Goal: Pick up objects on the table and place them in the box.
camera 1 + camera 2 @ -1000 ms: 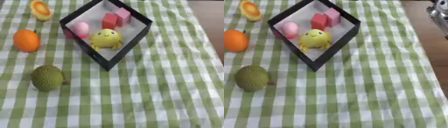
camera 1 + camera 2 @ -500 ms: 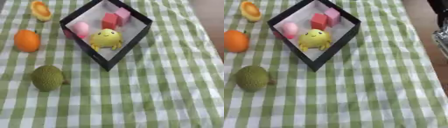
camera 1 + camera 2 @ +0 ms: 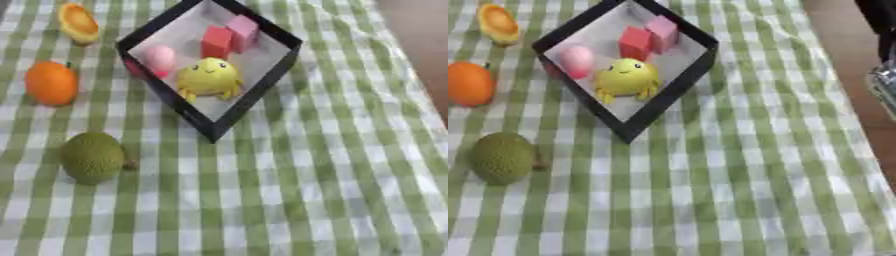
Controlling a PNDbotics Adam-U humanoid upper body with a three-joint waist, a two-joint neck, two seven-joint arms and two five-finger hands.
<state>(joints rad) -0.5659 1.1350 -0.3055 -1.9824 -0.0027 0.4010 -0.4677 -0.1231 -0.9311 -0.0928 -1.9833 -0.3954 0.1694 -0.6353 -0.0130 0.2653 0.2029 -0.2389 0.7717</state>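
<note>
Starting at your left, three things lie on the green checked cloth (image 3: pixel 332 200), outside the box. The orange fruit (image 3: pixel 51 83) sits near the left edge. Above it, near the top, lies a yellow-orange piece (image 3: pixel 79 22) that looks like a cut half of a fruit. Below the orange, well apart from it, rests the rough green fruit (image 3: pixel 92 157).

Next comes the black box (image 3: pixel 234 117), turned like a diamond, with one corner pointing toward you. Inside it you see a pink egg-shaped thing (image 3: pixel 159 58) against the left wall, a yellow toy with a face (image 3: pixel 208 79) in the near part, and a red block (image 3: pixel 217 42) touching a pink block (image 3: pixel 243 32) toward the far corner.

At your far right, only in the right eye view, a dark and silver part of your right arm (image 3: pixel 884 80) shows at the edge, beyond the cloth. The hand itself is cut off, so I cannot tell whether its fingers are released or clenched. Your left hand appears in neither view.
</note>
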